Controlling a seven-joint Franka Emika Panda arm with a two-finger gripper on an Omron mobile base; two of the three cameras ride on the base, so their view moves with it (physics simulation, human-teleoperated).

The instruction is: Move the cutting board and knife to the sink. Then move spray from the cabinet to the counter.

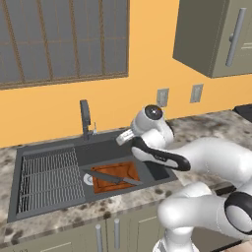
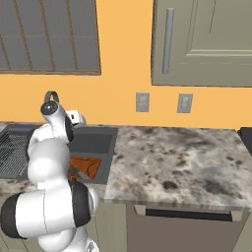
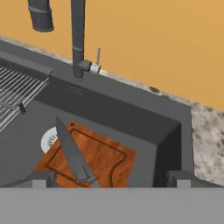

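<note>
Just one knife (image 3: 72, 153), one cutting board (image 3: 103, 159).

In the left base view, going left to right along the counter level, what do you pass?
Drain rack → faucet → cutting board with the knife on it, in the sink → white arm → counter.

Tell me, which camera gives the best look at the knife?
The hand view: the knife lies close up across the cutting board. The left base view shows it smaller; in the right base view the arm hides most of it.
</note>
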